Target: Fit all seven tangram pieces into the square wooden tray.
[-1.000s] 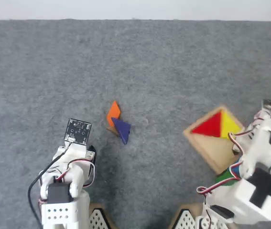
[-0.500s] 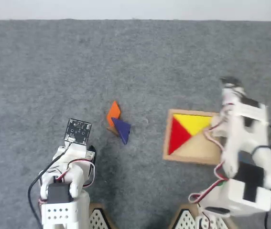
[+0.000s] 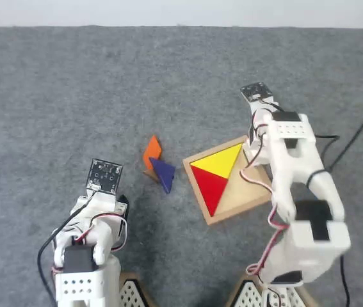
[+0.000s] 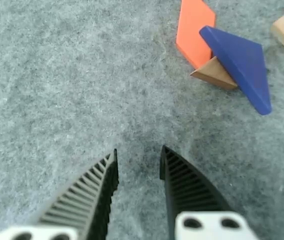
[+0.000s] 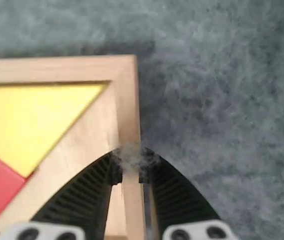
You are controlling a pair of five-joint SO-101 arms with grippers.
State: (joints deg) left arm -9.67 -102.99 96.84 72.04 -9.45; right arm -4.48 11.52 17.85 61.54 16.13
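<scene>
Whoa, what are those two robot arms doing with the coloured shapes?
They are working on a tangram puzzle. The right pincer is shut on the rim of the square wooden tray, which already has a yellow triangle and a red triangle inside. An orange parallelogram, a blue triangle and a small brown piece lie in a little heap on the grey felt beside the tray. The left pincer hangs open above the felt near that heap, holding nothing.

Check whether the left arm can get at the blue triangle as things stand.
Probably yes: the left pincer is open and bare mat lies between it and the blue triangle, though that leans on a brown piece.
</scene>
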